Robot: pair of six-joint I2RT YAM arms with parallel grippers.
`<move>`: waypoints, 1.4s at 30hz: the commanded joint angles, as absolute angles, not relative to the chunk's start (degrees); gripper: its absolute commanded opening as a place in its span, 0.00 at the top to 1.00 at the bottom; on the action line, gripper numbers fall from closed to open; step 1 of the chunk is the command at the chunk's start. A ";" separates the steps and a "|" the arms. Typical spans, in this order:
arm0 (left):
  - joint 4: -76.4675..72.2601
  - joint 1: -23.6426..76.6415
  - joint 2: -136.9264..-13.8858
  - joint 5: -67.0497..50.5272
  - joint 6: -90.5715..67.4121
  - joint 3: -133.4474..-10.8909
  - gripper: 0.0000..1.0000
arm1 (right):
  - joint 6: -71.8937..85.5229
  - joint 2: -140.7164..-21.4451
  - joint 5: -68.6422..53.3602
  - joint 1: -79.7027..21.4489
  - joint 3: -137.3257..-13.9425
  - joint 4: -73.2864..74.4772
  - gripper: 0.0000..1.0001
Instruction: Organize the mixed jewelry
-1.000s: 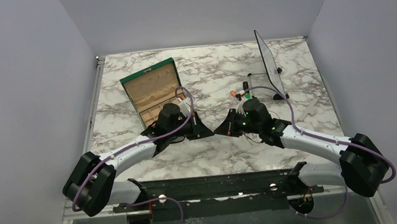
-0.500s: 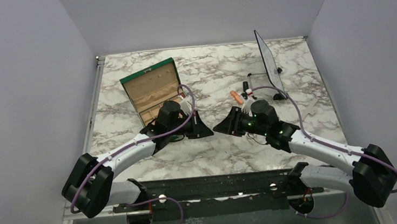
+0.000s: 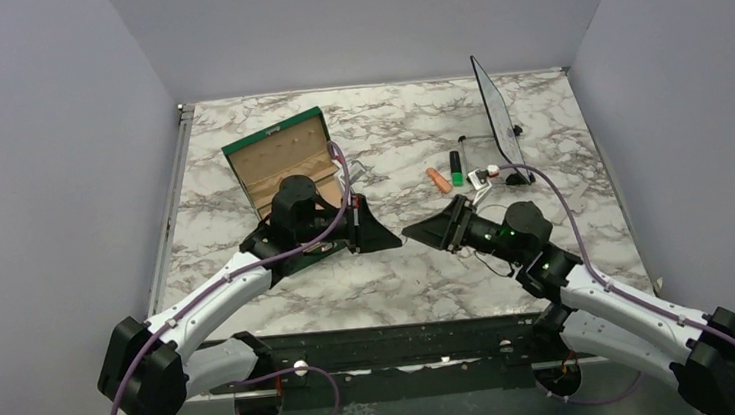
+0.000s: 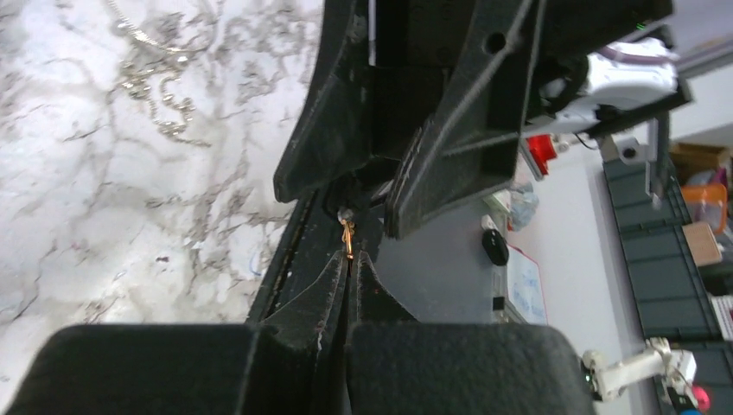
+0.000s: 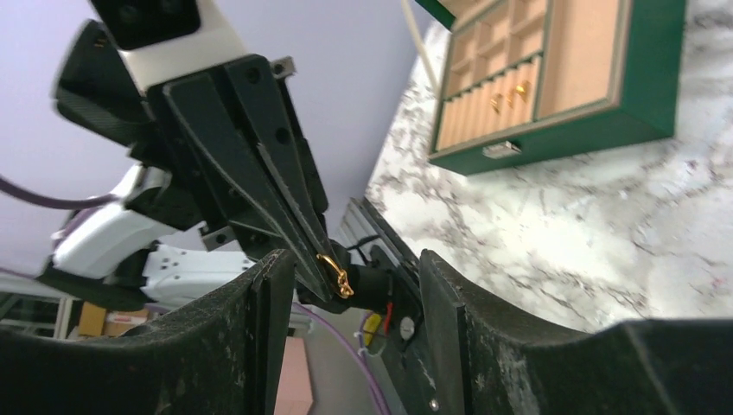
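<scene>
My left gripper (image 3: 394, 240) is shut on a small gold jewelry piece (image 4: 347, 237), which sticks out of its closed tips above the table's near middle. Tip to tip with it is my right gripper (image 3: 410, 232), open, its fingers (image 5: 270, 290) standing either side of the gold piece (image 5: 335, 275) without touching it. The green box (image 3: 284, 160) lies open behind the left arm. Two gold pieces (image 5: 510, 95) sit in its tan slots. A thin silvery chain necklace (image 4: 156, 86) lies loose on the marble.
An orange cylinder (image 3: 437, 180) and a green-and-black marker (image 3: 455, 167) lie right of centre on the marble table (image 3: 386, 125). A dark upright panel (image 3: 498, 116) stands at the back right. A metal rail runs along the table's near edge.
The right gripper has opened and moved up, letting go of the gold piece. The left gripper stays shut on it and its arm has shifted slightly.
</scene>
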State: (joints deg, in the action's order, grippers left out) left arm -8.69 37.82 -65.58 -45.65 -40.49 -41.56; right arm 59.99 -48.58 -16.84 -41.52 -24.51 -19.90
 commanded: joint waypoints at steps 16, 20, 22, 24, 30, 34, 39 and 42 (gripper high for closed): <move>-21.32 37.35 -62.75 -48.66 -50.28 -39.99 1.00 | 62.36 -44.73 -21.72 -41.40 -20.04 -37.88 0.56; -22.03 37.35 -63.21 -47.29 -51.44 -39.11 1.00 | 62.85 -44.49 -21.94 -41.40 -18.99 -40.34 0.59; -22.37 37.35 -63.24 -46.95 -51.70 -38.58 1.00 | 63.01 -44.36 -21.65 -41.41 -18.66 -41.21 0.61; -22.70 37.35 -63.23 -46.78 -51.96 -38.23 1.00 | 63.02 -44.51 -21.55 -41.40 -18.78 -41.35 0.64; -23.71 37.35 -63.13 -46.45 -52.75 -37.76 1.00 | 63.28 -46.59 -22.70 -41.40 -19.42 -41.70 0.66; -24.28 37.35 -63.11 -46.06 -53.42 -37.41 1.00 | 63.05 -46.94 -22.14 -41.40 -19.49 -40.37 0.57; -24.83 37.25 -62.93 -45.28 -53.98 -36.90 1.00 | 62.87 -46.98 -22.46 -41.40 -19.45 -39.98 0.63; -25.30 37.05 -62.79 -44.48 -54.65 -36.16 1.00 | 63.04 -46.67 -22.83 -41.40 -19.37 -41.14 0.71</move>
